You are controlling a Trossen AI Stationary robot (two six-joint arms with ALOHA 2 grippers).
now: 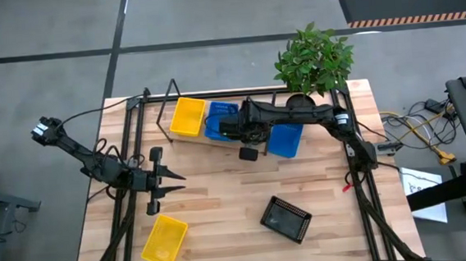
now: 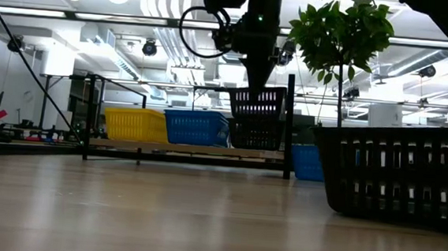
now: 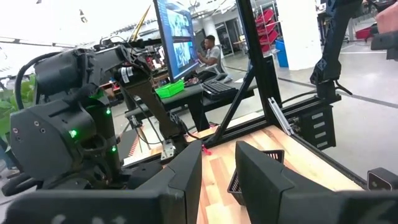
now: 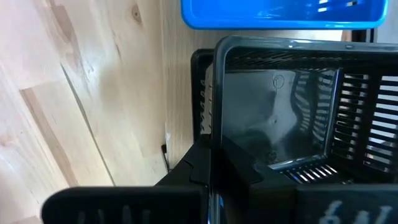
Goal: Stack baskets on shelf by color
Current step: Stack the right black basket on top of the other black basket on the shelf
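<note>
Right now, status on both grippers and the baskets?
Right gripper shut on black basket, held over black basket on shelf. Left gripper open, idle mid-table. Yellow basket and second black basket loose on table. Nothing blocking.

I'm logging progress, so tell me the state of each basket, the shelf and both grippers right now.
Right gripper: shut on black basket, held above shelf.
Left gripper: open, idle.
Yellow basket, blue basket: on shelf.
Second blue basket, second yellow basket, second black basket: on table.

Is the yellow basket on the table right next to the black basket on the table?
No, in the high view the yellow basket lies near the front left corner, well apart from the black basket lying on the table.
</note>
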